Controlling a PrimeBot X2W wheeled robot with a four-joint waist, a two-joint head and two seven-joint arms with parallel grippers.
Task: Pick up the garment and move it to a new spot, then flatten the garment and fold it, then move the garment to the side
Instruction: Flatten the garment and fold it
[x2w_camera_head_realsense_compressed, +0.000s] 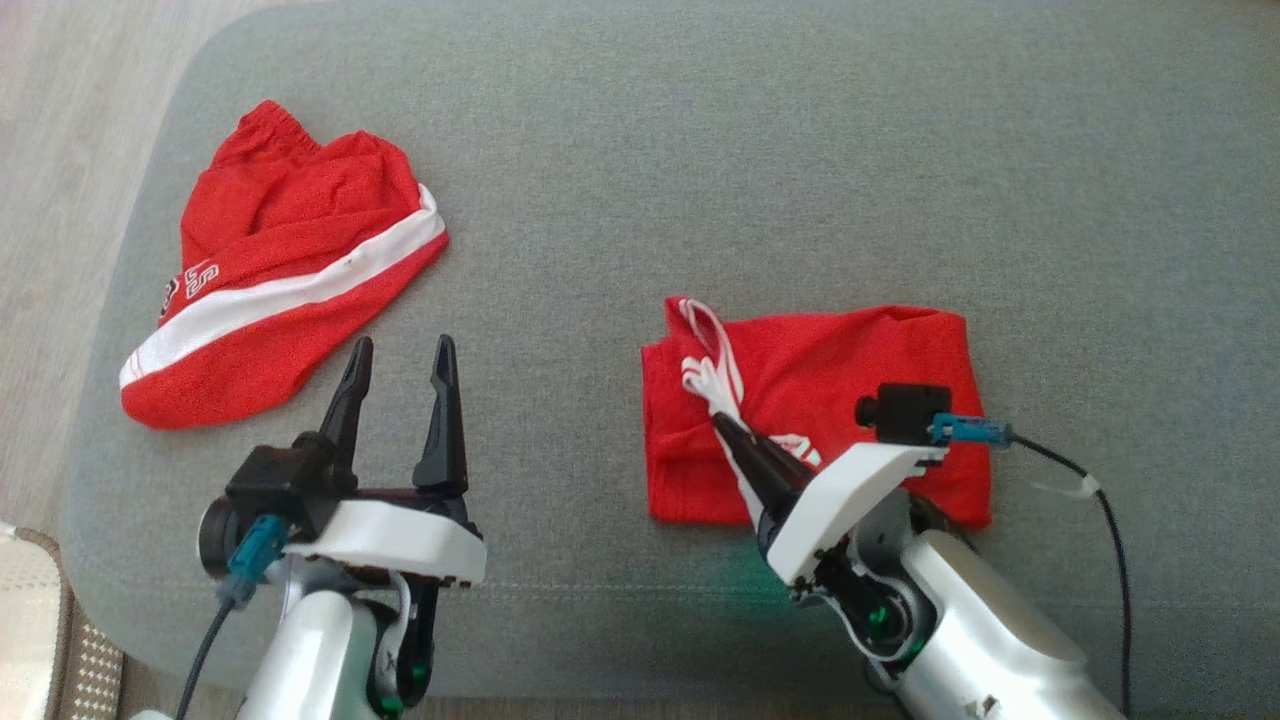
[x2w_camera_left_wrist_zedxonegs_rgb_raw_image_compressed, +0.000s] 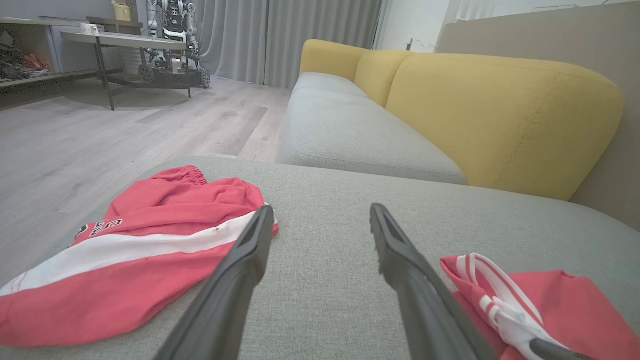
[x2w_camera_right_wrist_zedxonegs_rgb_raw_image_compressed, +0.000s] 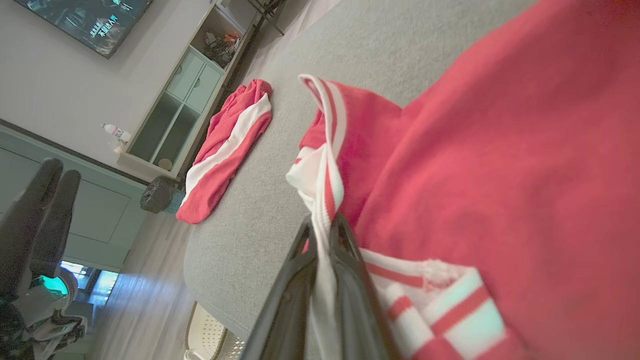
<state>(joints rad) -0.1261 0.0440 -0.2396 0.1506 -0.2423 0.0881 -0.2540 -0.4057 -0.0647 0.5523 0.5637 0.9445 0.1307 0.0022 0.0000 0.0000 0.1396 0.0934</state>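
The garment (x2w_camera_head_realsense_compressed: 850, 370) is red with white striped trim and lies folded on the grey cushion (x2w_camera_head_realsense_compressed: 700, 150), right of centre. My right gripper (x2w_camera_head_realsense_compressed: 722, 422) is at its left part, shut on the white striped trim; the right wrist view shows the trim (x2w_camera_right_wrist_zedxonegs_rgb_raw_image_compressed: 325, 175) pinched between the fingertips of that gripper (x2w_camera_right_wrist_zedxonegs_rgb_raw_image_compressed: 324, 222), with the garment's red cloth (x2w_camera_right_wrist_zedxonegs_rgb_raw_image_compressed: 500, 175) to the right. My left gripper (x2w_camera_head_realsense_compressed: 403, 345) stands open over bare cushion to the left, holding nothing. In the left wrist view that gripper (x2w_camera_left_wrist_zedxonegs_rgb_raw_image_compressed: 322, 210) points across the cushion, with the garment (x2w_camera_left_wrist_zedxonegs_rgb_raw_image_compressed: 575, 305) at the lower right.
A second red garment with a broad white band (x2w_camera_head_realsense_compressed: 290, 260) lies rumpled at the cushion's far left, close to its edge and just beyond my left fingertips. Wooden floor (x2w_camera_head_realsense_compressed: 50, 150) lies past that edge. A yellow sofa back (x2w_camera_left_wrist_zedxonegs_rgb_raw_image_compressed: 500, 110) rises behind the cushion.
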